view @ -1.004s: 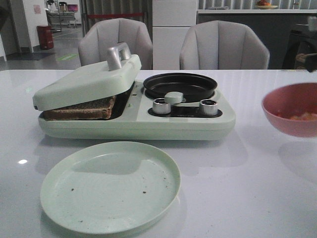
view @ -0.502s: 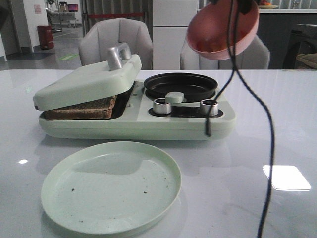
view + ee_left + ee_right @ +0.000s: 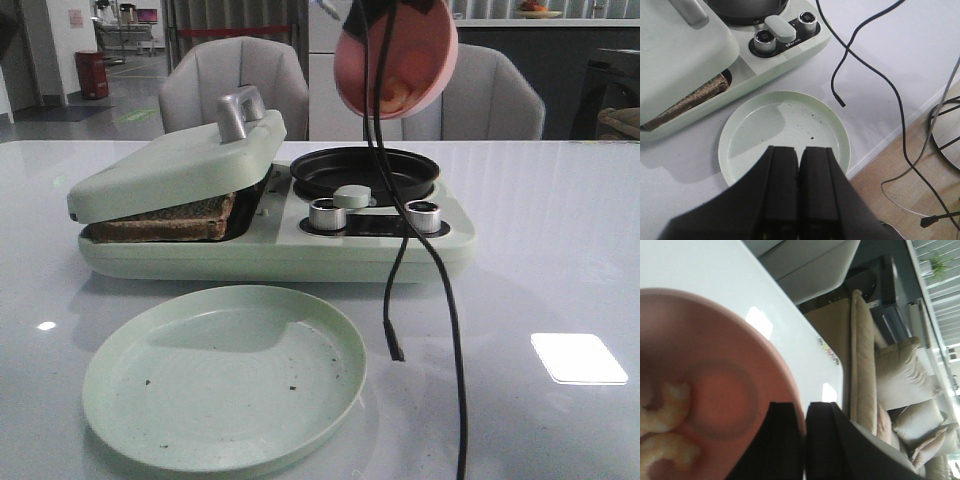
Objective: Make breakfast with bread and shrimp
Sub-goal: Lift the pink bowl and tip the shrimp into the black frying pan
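Shrimp (image 3: 395,98) lie in the pink bowl (image 3: 398,55), which hangs tipped steeply above the black pan (image 3: 364,171) in the front view, at the pan's 12 o'clock; the pale orange pieces sit low inside, near the down-turned rim. Bread (image 3: 165,217) is pressed under the green lid (image 3: 175,165) of the maker, at the pan's 9 o'clock. The plate (image 3: 224,375) waits on the table (image 3: 540,270) at the maker's 6 o'clock. A loose cable (image 3: 395,260) dangles in front.

From the left wrist, the left claw (image 3: 799,165) is closed on nothing, hovering over the plate's near rim.

From the right wrist, the right claw (image 3: 805,415) pinches the bowl's rim, one finger inside, one outside. Two curled shrimp show at the bowl's 8 o'clock. They look light, soft and slick, likely to slide out together once tilted further, so pouring suits them better than pinching; the rim hold is thin and the bowl could twist.
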